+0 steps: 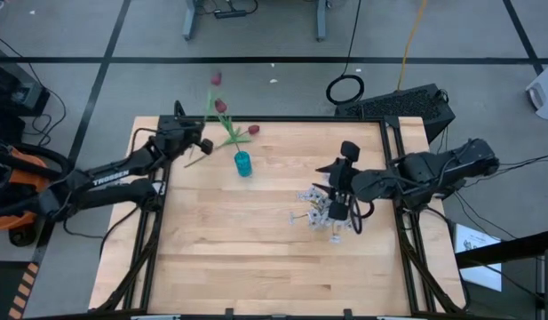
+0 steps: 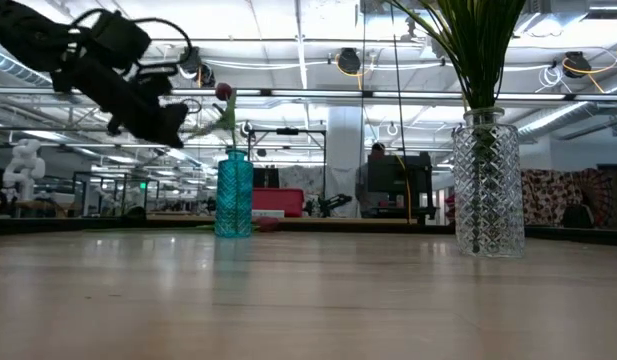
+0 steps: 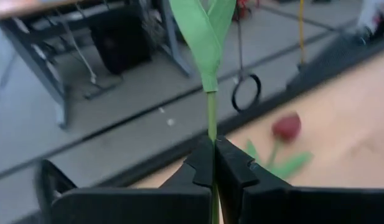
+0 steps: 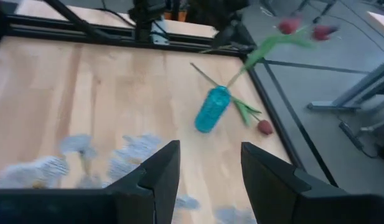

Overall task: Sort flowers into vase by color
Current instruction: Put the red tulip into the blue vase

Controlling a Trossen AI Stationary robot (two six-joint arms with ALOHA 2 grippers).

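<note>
My left gripper (image 1: 201,142) hovers over the table's far left corner, shut on the green stem of a red-budded flower (image 1: 217,79). A second red bud (image 1: 221,106) shows close by. Its stem stands in the blue vase (image 1: 243,164). Another red flower (image 1: 253,130) lies flat on the wood beside that vase. My right gripper (image 1: 338,213) hangs open above the white blossom sprays (image 1: 313,206). In the low view a clear cut-glass vase (image 2: 485,185) holds green stems. My left gripper pinches the flower's bare green stem (image 3: 211,124) between its two fingertips, just below the long leaves (image 3: 206,37). The fingers come from the table's left, slanting a little downward. The flower is lifted clear of the table, and its leaves and bud reach past the far edge.
A black frame rail (image 1: 256,119) runs round the tabletop. A dark box (image 1: 407,105) sits at the far right corner, and a cable ring (image 1: 345,89) lies on the floor behind. Bare wood (image 1: 256,267) stretches toward the near edge.
</note>
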